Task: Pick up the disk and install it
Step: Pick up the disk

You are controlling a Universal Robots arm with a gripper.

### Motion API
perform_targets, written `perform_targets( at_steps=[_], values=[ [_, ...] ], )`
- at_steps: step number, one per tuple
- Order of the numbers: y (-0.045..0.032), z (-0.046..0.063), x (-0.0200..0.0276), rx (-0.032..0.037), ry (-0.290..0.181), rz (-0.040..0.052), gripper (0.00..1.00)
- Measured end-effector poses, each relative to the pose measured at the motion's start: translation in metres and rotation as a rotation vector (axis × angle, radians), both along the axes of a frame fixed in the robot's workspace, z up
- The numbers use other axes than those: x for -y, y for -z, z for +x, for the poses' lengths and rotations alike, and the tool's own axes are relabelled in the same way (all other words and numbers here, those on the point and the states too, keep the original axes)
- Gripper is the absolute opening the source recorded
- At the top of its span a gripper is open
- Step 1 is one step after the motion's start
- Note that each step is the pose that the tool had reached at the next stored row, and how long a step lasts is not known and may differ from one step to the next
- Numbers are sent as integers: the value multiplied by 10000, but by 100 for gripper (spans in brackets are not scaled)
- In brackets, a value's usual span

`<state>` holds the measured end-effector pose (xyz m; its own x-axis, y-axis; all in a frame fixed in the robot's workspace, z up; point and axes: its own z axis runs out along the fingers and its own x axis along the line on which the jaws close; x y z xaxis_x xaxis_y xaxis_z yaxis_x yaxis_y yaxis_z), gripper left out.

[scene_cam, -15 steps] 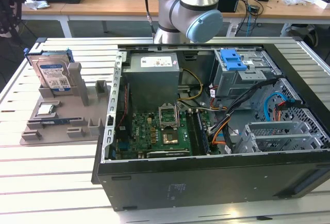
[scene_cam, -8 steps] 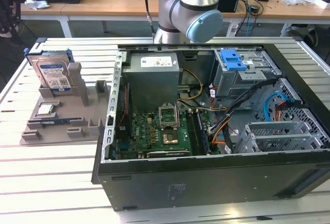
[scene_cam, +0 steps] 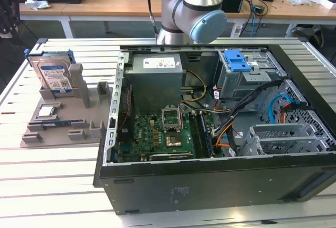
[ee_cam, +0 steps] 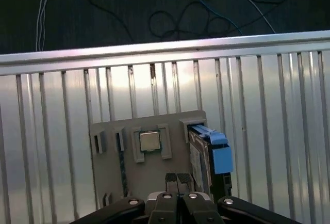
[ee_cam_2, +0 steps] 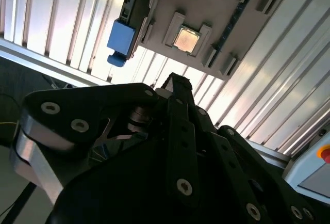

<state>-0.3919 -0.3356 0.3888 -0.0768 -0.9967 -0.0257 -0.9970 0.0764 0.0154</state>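
Note:
The disk (scene_cam: 53,75) stands on edge in a slot of the grey holder tray (scene_cam: 55,128), on the slatted table at the exterior view's left. It is silver with a white-and-blue label and a blue frame. In the first wrist view the disk (ee_cam: 205,157) stands beside the tray's small square chip (ee_cam: 150,141). My gripper (ee_cam: 177,178) hovers well above the tray, shut with nothing between its fingertips. In the second wrist view the dark gripper (ee_cam_2: 175,81) points toward the tray, and the disk's blue frame (ee_cam_2: 121,39) sticks out at the tray's edge.
An open computer case (scene_cam: 210,186) takes up the middle and the exterior view's right, with a drive bay holding a lighter blue clip (scene_cam: 236,60). The arm (scene_cam: 194,7) rises behind the case. The table edge rail (ee_cam: 165,53) runs beyond the tray.

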Motion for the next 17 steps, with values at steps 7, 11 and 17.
perform_targets(
  at_steps=[7, 11, 17],
  values=[
    [0, 0, 0, 0, -139, 1, 10],
    [0, 0, 0, 0, -144, 1, 10],
    [0, 0, 0, 0, -151, 1, 35]
  ],
)
